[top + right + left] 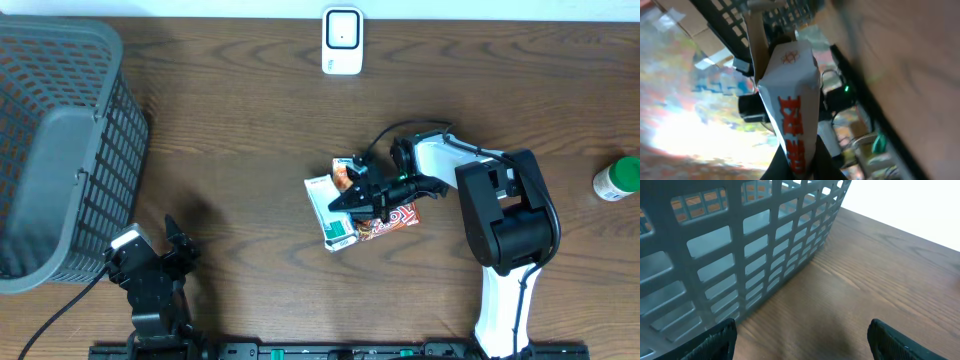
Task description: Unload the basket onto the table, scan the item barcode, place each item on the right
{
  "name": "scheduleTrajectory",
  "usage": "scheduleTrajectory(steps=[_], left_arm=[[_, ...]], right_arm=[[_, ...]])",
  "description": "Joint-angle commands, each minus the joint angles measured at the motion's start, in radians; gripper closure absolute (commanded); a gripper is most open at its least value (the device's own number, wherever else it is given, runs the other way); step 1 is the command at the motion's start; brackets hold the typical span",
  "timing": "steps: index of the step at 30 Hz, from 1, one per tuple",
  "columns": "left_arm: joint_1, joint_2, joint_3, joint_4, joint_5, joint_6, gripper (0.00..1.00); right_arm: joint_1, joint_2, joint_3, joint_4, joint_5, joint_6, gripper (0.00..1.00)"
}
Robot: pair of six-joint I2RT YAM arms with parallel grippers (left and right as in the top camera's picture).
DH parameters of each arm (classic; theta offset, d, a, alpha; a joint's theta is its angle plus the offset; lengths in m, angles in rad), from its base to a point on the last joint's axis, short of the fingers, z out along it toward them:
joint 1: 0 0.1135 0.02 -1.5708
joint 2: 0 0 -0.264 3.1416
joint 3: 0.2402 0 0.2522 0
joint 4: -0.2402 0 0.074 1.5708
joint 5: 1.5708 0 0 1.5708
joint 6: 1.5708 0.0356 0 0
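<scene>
Pinching a snack packet [335,225] mid-worktop with the right gripper [370,200]; left gripper [178,248] spread near front-left corner, beside basket [60,150].

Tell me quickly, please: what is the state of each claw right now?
Left claw: open, holding nothing, beside the grey basket.
Right claw: closed, gripping the snack packet.

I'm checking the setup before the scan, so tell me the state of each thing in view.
right gripper: shut on the snack packet.
snack packet: clamped, away from the scanner.
left gripper: open, empty.
scanner: at the far table edge, nothing in front of it.
basket: upright.
bottle: green cap on.
</scene>
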Motion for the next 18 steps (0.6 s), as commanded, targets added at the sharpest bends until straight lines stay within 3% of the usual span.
scheduleTrajectory(steps=[1, 8, 13, 18], left_arm=[[0.002, -0.003, -0.008, -0.003, -0.014, -0.005, 0.16], [0.002, -0.003, -0.008, -0.003, -0.014, -0.006, 0.16], [0.002, -0.003, -0.008, -0.003, -0.014, -0.006, 0.16], [0.002, -0.003, -0.008, -0.003, -0.014, -0.006, 0.16]], right_arm=[[-0.011, 0.015, 0.014, 0.113, -0.029, -0.037, 0.99], [-0.011, 0.015, 0.037, 0.584, -0.029, -0.021, 0.99], [-0.018, 0.016, 0.040, 0.988, -0.028, 0.185, 0.99], [-0.048, 0.016, 0.038, 1.137, -0.010, 0.242, 0.98]])
